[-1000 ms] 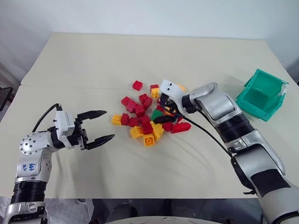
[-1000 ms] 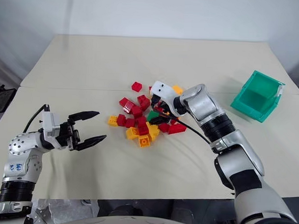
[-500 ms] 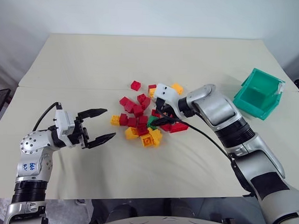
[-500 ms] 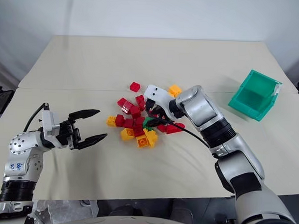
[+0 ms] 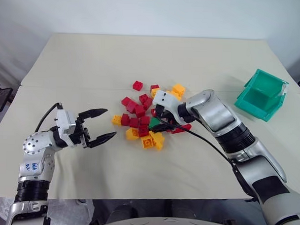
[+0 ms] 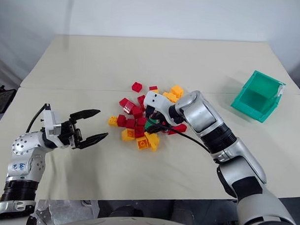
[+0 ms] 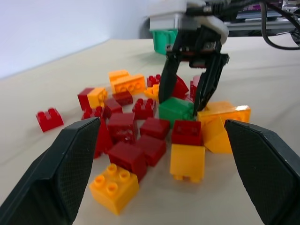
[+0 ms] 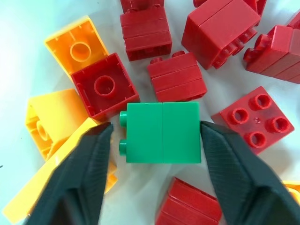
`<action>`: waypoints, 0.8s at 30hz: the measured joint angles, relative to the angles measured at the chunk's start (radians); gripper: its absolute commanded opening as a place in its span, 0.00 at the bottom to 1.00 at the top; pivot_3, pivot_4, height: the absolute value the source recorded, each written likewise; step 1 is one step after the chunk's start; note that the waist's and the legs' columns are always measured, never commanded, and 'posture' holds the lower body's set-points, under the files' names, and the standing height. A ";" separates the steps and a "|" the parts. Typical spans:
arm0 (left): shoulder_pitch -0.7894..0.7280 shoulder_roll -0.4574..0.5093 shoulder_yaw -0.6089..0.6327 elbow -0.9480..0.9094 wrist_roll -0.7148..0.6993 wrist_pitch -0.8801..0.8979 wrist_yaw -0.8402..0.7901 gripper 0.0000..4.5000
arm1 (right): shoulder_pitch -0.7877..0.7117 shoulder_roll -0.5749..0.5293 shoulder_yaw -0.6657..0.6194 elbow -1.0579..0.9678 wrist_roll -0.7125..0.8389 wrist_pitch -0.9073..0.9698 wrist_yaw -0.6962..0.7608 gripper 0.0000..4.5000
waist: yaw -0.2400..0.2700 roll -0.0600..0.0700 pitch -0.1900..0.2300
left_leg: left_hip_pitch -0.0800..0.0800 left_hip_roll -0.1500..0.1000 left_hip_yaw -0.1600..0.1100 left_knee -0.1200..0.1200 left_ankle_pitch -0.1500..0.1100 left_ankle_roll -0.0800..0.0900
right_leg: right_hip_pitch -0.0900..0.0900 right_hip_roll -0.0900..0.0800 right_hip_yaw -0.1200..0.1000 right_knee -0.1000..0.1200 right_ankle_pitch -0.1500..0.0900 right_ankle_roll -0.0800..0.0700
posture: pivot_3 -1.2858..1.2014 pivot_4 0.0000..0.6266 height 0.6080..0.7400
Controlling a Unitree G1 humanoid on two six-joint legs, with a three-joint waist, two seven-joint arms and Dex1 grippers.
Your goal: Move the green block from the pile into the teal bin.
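The green block (image 8: 161,133) lies on its side on the table in the pile (image 5: 140,114) of red and yellow-orange bricks, hemmed in by them. My right gripper (image 5: 162,124) reaches down into the pile from the right, and its two black fingers press against the block's two opposite sides. In the left wrist view the same fingers (image 7: 168,77) straddle the green block (image 7: 176,110). The teal bin (image 5: 261,99) stands at the table's right edge, well apart from the pile. To the left of the pile my left gripper (image 5: 109,123) hovers open, holding nothing.
The pale table (image 5: 142,58) stretches bare behind the pile and in front of it. A black cable (image 5: 208,141) trails along the right forearm over the table. A lone red brick (image 5: 137,85) lies just behind the pile.
The right gripper's fingers have drawn together from wide open onto the green block's sides, and the hand shifted slightly left. Some bricks around it were nudged. The left arm has stayed still.
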 measured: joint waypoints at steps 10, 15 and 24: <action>-0.028 -0.002 -0.022 0.000 0.001 0.009 -0.001 1.00 | 0.016 -0.012 -0.088 -0.048 0.037 0.069 -0.043 0.45 | 0.006 0.000 0.000 | -0.001 0.000 -0.002 0.001 0.000 0.000 | 0.000 0.000 -0.001 0.000 0.000 0.000 | 0.52 0.24 1.00; -0.117 -0.044 -0.104 -0.037 0.031 0.090 0.055 1.00 | 0.119 -0.136 -0.359 -0.215 0.108 0.128 -0.122 0.45 | 0.039 0.000 0.000 | -0.004 -0.002 -0.006 0.003 0.000 0.001 | 0.000 -0.001 -0.001 -0.001 0.000 0.000 | 0.52 0.24 1.00; -0.354 -0.204 -0.270 -0.003 0.142 0.203 0.202 1.00 | 0.345 -0.218 -0.824 -0.352 0.116 -0.023 -0.420 0.45 | 0.058 0.000 0.000 | -0.005 -0.001 0.004 0.003 0.000 0.001 | 0.001 0.001 -0.002 -0.002 0.001 0.001 | 0.52 0.24 1.00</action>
